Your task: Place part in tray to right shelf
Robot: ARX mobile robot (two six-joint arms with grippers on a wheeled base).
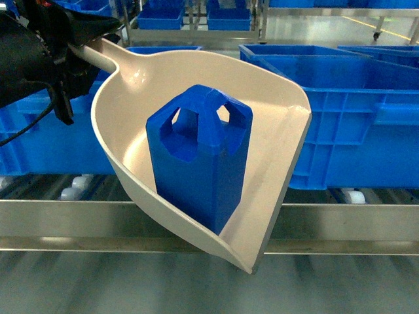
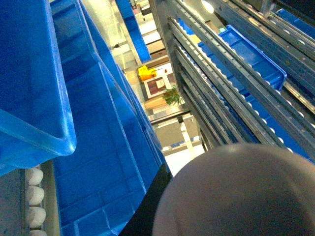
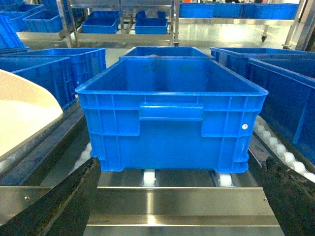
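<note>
Light is bright and even in all three views, falling from overhead. In the head view the tray (image 1: pixel 124 163) shows a soft sheen near its handle, and the part (image 1: pixel 200 163) throws a faint shadow on the tray floor beside it. Below the tray, the shelf (image 1: pixel 340 222) rail carries pale streaks of glare, and the strip under the rail is smeared with blur. The left wrist view is grainy; the tray's rounded underside (image 2: pixel 241 194) fills the lower right corner out of focus, and the floor between the racks above it is washed out. The right wrist view is sharp on the crate (image 3: pixel 170 118); the rail below it gleams.
</note>
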